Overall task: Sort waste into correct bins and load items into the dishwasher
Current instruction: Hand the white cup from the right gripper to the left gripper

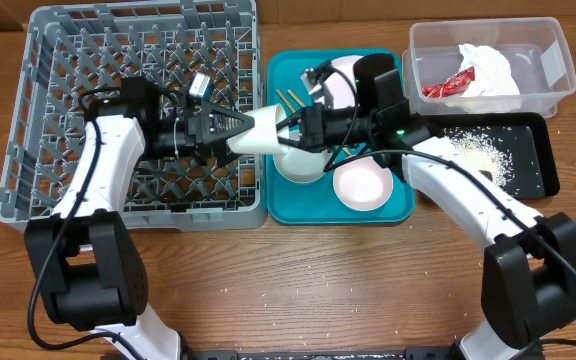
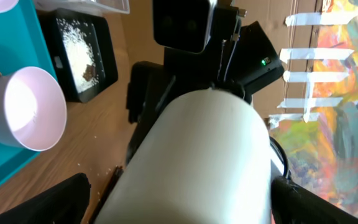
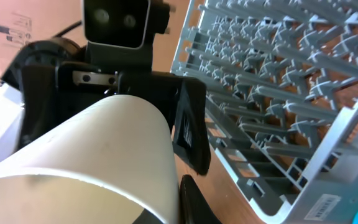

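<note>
Grey rack (image 1: 13,180) fills the back-left corner of the tabletop (image 1: 368,290).

Left gripper (image 1: 230,135) reaches right across the rack to its right wall. Its jaws stand wide, one finger (image 2: 55,202) on each side of the cup (image 1: 263,135). In the left wrist view a gap shows at one finger. At the other, contact cannot be told.

Cup: white, lying on its side in the air over the rack's right wall and the left edge of the teal tray (image 1: 288,205), between the two grippers.

Right gripper (image 1: 303,130) comes from the right over the teal tray. Its jaws are closed, pinched on the end of the cup facing it.

Teal tray, mid-tabletop, just beside the rack:
- chopsticks (image 1: 290,100) at its back left
- plate (image 1: 340,80) at its back, partly under the right arm
- grey bowl (image 1: 303,168) under the cup
- pink bowl (image 1: 363,187) at its front right

Tub (image 1: 558,60), back-right corner: napkin (image 1: 490,68) and red wrapper (image 1: 446,88) inside.

Black tray (image 1: 533,170), in front of the tub: rice (image 1: 480,155) on it, and a brown lump (image 2: 91,73) among the grains. A few grains lie loose on the tabletop near the front edge.
</note>
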